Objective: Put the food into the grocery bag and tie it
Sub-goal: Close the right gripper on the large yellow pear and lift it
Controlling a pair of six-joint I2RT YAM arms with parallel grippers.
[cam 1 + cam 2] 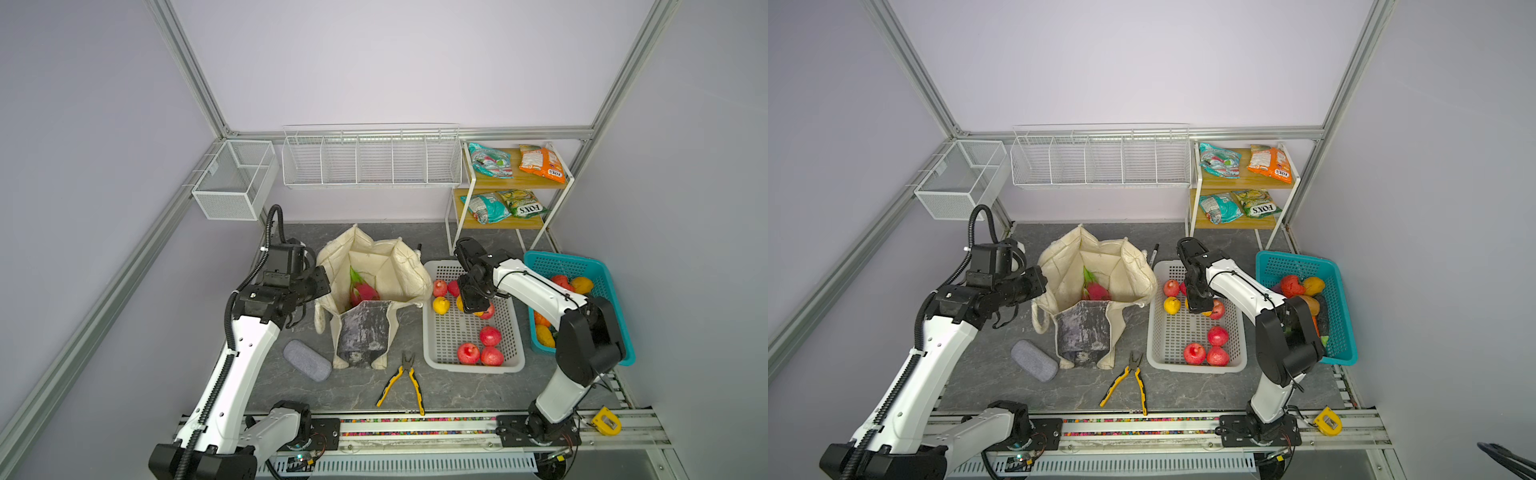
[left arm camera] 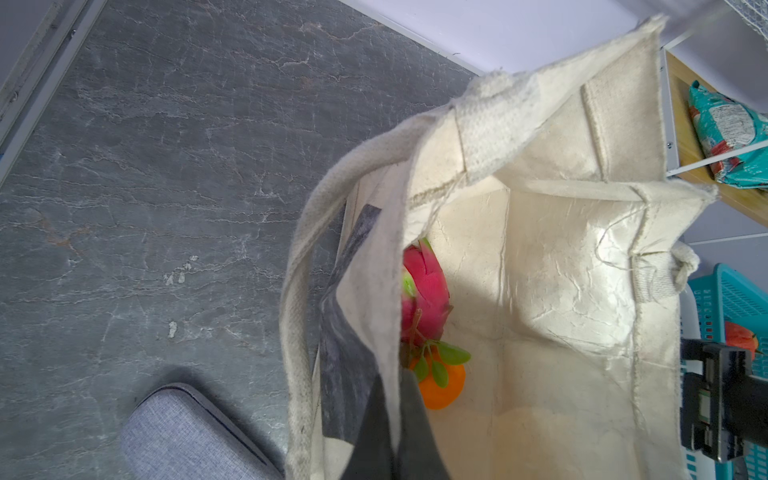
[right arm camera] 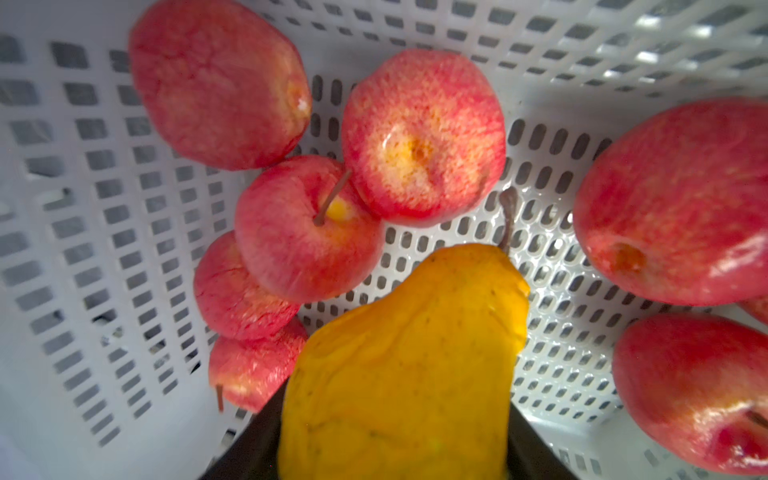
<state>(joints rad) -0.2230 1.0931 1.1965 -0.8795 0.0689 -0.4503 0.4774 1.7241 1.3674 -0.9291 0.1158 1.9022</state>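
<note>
Grocery bag (image 1: 411, 270) stands open on the table (image 1: 457, 390), left of centre, its dark mottled panel (image 1: 363, 332) facing 6 o'clock. Left claw (image 1: 321, 284) is at the bag's 9 o'clock rim, pinched tight on the cream fabric edge; in the left wrist view its dark fingers (image 2: 415, 419) grip that rim on both sides. Inside the bag lie a dragon fruit (image 2: 428, 291) and, touching it, an orange (image 2: 442, 386) with green leaves. White basket (image 1: 473, 368) sits just beside the bag at its 3 o'clock. Right claw (image 1: 471, 305) is down in the 12 o'clock end of this basket, closed around a yellow pear (image 3: 407, 365), with a dark finger (image 3: 253, 449) against each flank of the fruit. Cannot tell whether the pear is clear of the basket floor. Red apples (image 1: 490, 336) lie around it: some near the claw, three clustered at the 6 o'clock end. A second pear (image 1: 441, 305) rests at the claw's 9 o'clock. Teal basket (image 1: 561, 257), further out at 3 o'clock, holds mixed produce (image 1: 581, 285). FOX'S packets (image 1: 490, 160) lie on both levels of the shelf (image 1: 513, 180) at the table's 1 o'clock corner. Pliers (image 1: 403, 382) lie at the bag's 5 o'clock, and a grey case (image 1: 306, 360) at its 7 o'clock.
</note>
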